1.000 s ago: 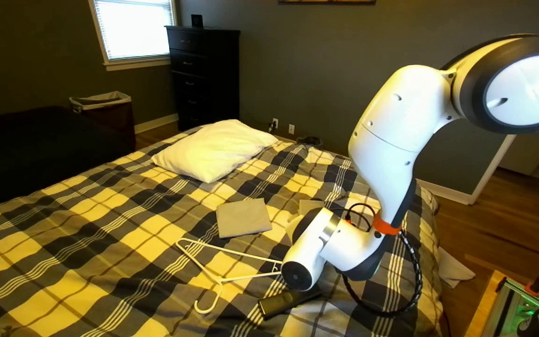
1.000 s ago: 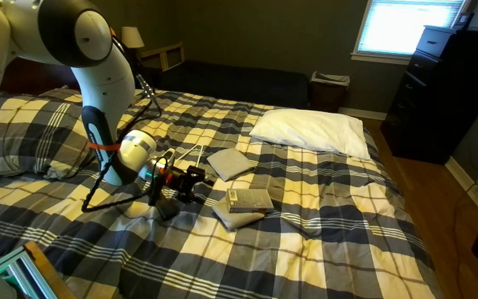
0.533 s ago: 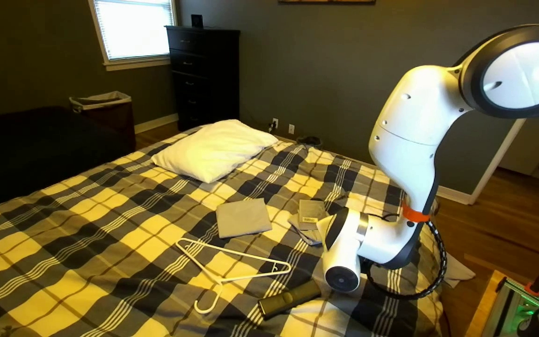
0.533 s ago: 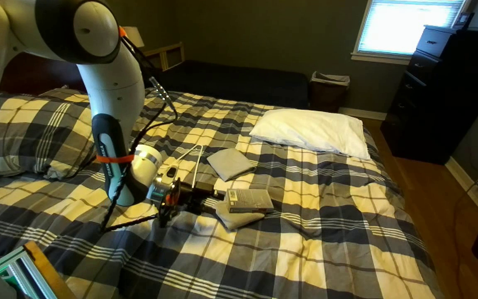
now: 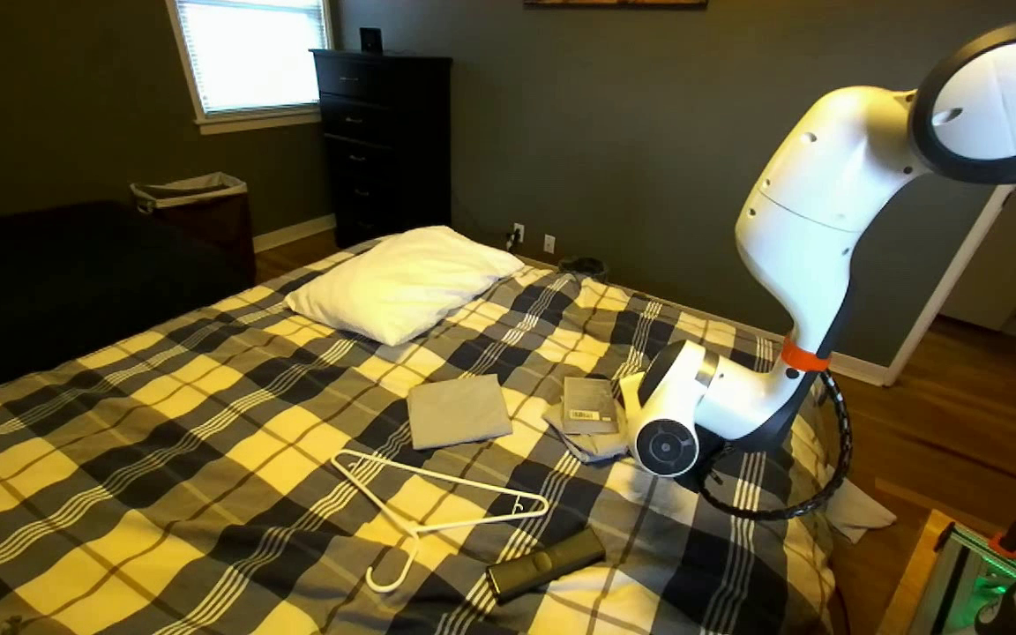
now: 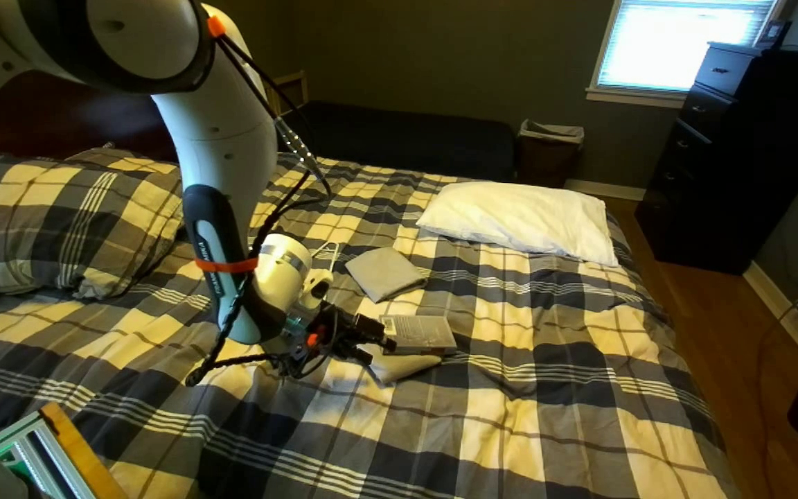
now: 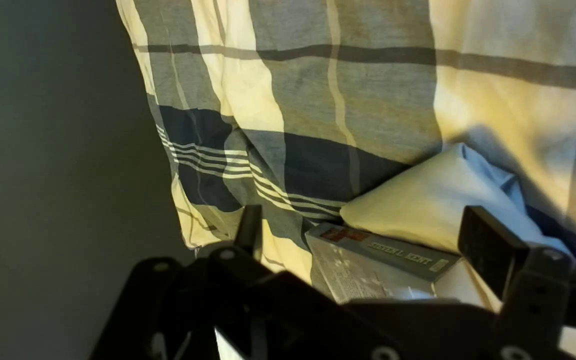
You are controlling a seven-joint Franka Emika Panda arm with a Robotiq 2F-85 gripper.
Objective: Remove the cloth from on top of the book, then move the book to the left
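Grey-covered book (image 6: 421, 333) lies on a folded pale cloth (image 6: 407, 368) on the plaid bed (image 6: 544, 423); its spine reads STEVEN L. KENT in the wrist view, with one corner of the cloth jutting out past it. A second folded cloth (image 5: 461, 411) rests apart from this pair, near the white hanger (image 5: 415, 529).

Change over the last second: the arm (image 5: 812, 194) swings away from the hanger and what looks like a black remote (image 5: 546, 564), and the hand (image 7: 363, 230) comes up to the book's edge. Hanger and remote, partly covered by the arm a second ago, now show whole in an exterior view. Book and both cloths lie where they lay then.

Hand: fingers wide apart, nothing gripped. In an exterior view one fingertip overlaps the book; cannot tell whether it touches.

Reading: no cloth covers the book, so the removal step looks done, if the second folded cloth is the one meant. The approach suggests the book is the next target, its leftward move presumably still to come. Risk: the cloth underneath could be pinched and dragged along, so the fingers probably need to settle on the book alone, above the fabric.
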